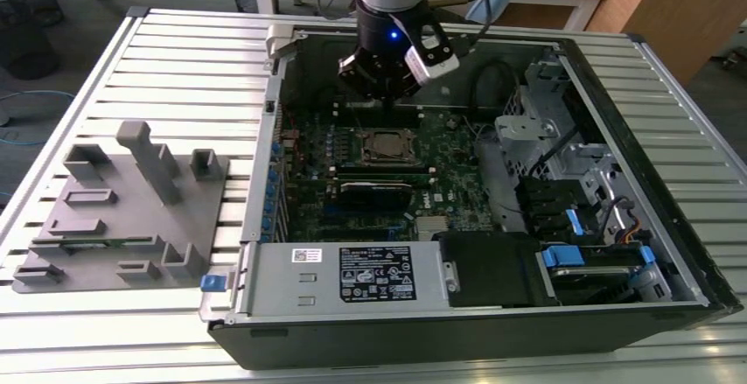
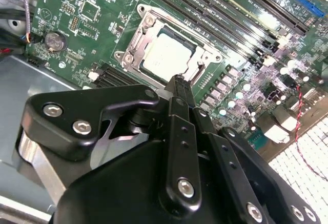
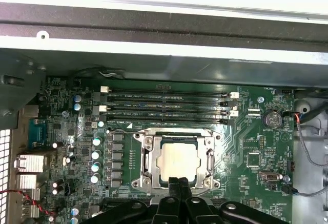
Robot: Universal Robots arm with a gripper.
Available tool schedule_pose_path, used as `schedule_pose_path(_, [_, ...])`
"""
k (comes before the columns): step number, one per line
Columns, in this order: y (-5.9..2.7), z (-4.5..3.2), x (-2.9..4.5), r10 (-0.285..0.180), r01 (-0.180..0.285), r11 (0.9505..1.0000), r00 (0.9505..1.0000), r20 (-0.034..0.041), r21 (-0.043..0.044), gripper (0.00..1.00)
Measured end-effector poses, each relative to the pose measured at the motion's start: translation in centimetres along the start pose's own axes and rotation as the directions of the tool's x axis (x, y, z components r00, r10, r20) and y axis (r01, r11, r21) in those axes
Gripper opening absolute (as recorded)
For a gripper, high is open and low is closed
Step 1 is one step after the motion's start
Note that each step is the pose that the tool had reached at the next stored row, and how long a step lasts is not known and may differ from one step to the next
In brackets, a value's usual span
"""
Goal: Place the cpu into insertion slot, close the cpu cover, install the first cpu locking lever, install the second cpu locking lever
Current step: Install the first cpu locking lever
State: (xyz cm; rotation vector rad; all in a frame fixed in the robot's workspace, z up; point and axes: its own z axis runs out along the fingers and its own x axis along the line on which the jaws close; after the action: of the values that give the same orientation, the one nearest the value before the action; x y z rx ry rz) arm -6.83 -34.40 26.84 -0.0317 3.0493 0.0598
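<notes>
Dull silver-grey metal marks the cpu (image 1: 387, 145), which in the exterior view lies flat in the insertion slot (image 1: 363, 158) of the green motherboard (image 1: 450, 165) inside the open computer case (image 1: 467, 349). The gripper (image 1: 377, 88) hangs over the board, and the slot is just beyond its tips, on the side towards the white-labelled power supply (image 1: 350, 272). In the second wrist view the jaws are pressed together with nothing between them. The cpu sits close ahead of their tips, framed by the cpu cover (image 2: 134, 38), which appears folded down around it. In the first wrist view the closed tips point at the cover's near edge, with the square chip centred past them and the long black memory slots (image 3: 164, 106) running crosswise farther on. I judge the chip seated and the cover down; whether either locking lever is latched I cannot tell.
</notes>
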Motion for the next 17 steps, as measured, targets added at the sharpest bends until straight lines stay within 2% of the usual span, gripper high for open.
schedule_pose_path(5, [0.00,-0.01,0.00,0.000,0.000,1.0000,1.0000,-0.0003,0.0000,0.11])
schedule_pose_path(6, [0.00,-0.01,-0.01,0.000,0.000,1.0000,1.0000,-0.0034,0.0000,0.11])
schedule_pose_path(7, [0.00,0.00,0.00,0.000,0.000,1.0000,0.9999,-0.0121,-0.0001,0.11])
schedule_pose_path(10, [0.00,0.05,0.00,0.002,-0.002,1.0000,0.9990,-0.0448,-0.0007,0.11])
schedule_pose_path(11, [0.00,0.05,0.01,0.002,-0.002,1.0000,0.9986,-0.0521,-0.0008,0.11])
schedule_pose_path(17, [0.00,0.05,0.01,0.002,-0.002,1.0000,0.9986,-0.0530,-0.0009,0.11])
